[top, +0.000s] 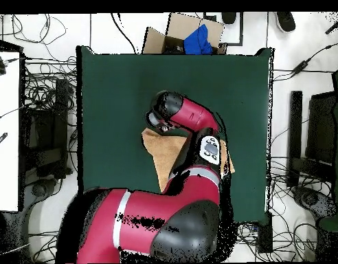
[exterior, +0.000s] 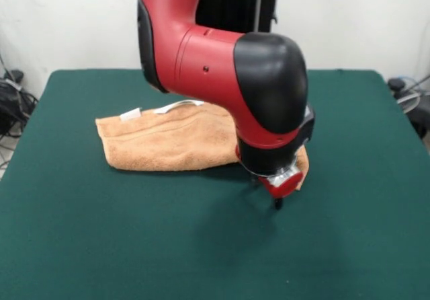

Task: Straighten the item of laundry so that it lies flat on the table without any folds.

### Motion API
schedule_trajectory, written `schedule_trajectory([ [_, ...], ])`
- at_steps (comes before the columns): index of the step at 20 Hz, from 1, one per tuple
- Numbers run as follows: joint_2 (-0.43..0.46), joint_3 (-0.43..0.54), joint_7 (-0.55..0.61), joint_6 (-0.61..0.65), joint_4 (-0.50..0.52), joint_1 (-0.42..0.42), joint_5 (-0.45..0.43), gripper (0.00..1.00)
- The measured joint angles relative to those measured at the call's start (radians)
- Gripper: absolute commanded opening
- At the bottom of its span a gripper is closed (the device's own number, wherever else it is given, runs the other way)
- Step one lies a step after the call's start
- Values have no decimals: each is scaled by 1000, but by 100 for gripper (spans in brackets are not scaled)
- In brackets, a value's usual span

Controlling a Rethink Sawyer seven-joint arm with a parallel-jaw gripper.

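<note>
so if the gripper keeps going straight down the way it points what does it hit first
Most likely the green table. The gripper points down just past the near edge of the orange-tan towel, though depth is hard to judge and it may clip that edge.

Even, diffuse light is falling from above in both views. The arm is casting a soft shadow on the table at lower centre of the front view. Faint glare is showing on its black elbow. Focus is appearing slightly soft throughout.

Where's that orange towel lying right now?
In the front view, the towel lies folded on the green table, left of centre toward the far edge, its right end showing past the arm.
</note>
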Motion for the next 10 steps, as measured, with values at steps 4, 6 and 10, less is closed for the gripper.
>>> schedule_trajectory([
  [4, -4, 5, 0, 0, 8, -1, 0, 100],
  [6, -4, 3, 0, 0, 8, 11, 0, 100],
  [10, -4, 1, 0, 0, 8, 36, 4, 100],
])
